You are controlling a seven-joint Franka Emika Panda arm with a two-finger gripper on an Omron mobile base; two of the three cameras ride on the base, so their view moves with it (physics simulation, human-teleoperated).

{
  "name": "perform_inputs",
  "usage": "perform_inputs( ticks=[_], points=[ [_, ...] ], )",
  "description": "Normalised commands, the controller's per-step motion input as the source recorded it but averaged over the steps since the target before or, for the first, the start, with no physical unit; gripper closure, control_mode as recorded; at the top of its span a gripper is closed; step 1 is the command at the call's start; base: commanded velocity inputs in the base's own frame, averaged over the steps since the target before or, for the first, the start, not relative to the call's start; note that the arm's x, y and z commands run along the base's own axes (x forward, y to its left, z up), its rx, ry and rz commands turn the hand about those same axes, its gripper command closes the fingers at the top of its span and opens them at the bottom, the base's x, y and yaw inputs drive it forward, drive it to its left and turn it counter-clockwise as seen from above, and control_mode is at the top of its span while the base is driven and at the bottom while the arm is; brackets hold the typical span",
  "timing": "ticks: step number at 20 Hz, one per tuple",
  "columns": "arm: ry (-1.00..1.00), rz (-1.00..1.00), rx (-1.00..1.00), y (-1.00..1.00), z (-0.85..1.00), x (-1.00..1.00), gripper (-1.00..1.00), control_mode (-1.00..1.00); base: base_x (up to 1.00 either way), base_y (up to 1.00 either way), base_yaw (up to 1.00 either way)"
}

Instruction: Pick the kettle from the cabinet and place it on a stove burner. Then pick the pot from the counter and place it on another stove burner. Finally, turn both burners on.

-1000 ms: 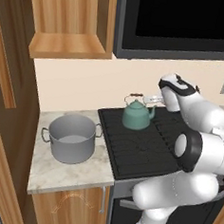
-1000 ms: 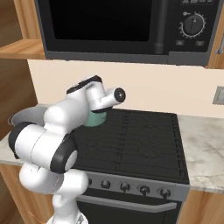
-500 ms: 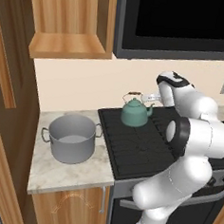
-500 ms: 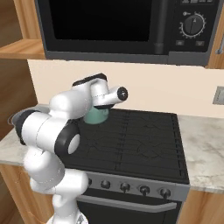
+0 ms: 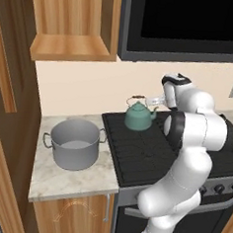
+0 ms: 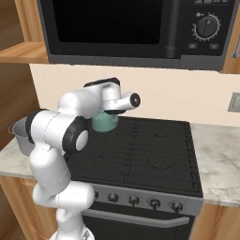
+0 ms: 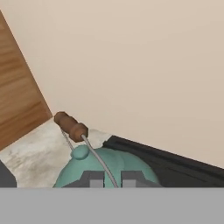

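Note:
The small teal kettle stands at the back left stove burner, close to the wall. In the hand view its green body lies right under my gripper. The thin grey handle wire runs up between my two fingertips, and the jaws stand shut on it. From the left base view the gripper reaches in from the right, just above the kettle's spout. The wide grey pot sits on the marble counter left of the stove. The cabinet hangs open above it.
A black microwave hangs over the cooktop. A row of round knobs lines the stove front. The other grates are bare. The cabinet's open door juts out at the left, and more counter lies right of the stove.
My arm has swung its elbow in, so the forearm stands more upright over the stove. The kettle has stayed at about the same spot at the back left burner. The jaws stay shut.

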Motion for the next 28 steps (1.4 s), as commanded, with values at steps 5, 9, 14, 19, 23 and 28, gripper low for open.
perform_inputs(
  ticks=[5, 9, 14, 19, 23, 28],
  points=[
    [-0.01, 0.06, 0.0, -0.04, -0.19, 0.24, 1.0, -1.0, 0.0, 0.0, 0.0],
    [-0.03, 0.06, 0.0, -0.02, -0.19, 0.2, 1.0, -1.0, 0.0, 0.0, 0.0],
    [-0.04, 0.08, 0.0, 0.0, -0.16, 0.24, 1.0, -1.0, 0.0, 0.0, 0.0],
    [-0.02, 0.08, 0.0, 0.0, -0.19, 0.06, 1.0, -1.0, 0.0, 0.0, 0.0],
    [-0.03, 0.07, 0.0, 0.0, -0.21, 0.0, -1.0, -1.0, 0.0, 0.0, 0.0],
    [-0.05, 0.06, 0.0, 0.0, -0.14, 0.0, -1.0, -1.0, 0.0, 0.0, 0.0]
  ],
)
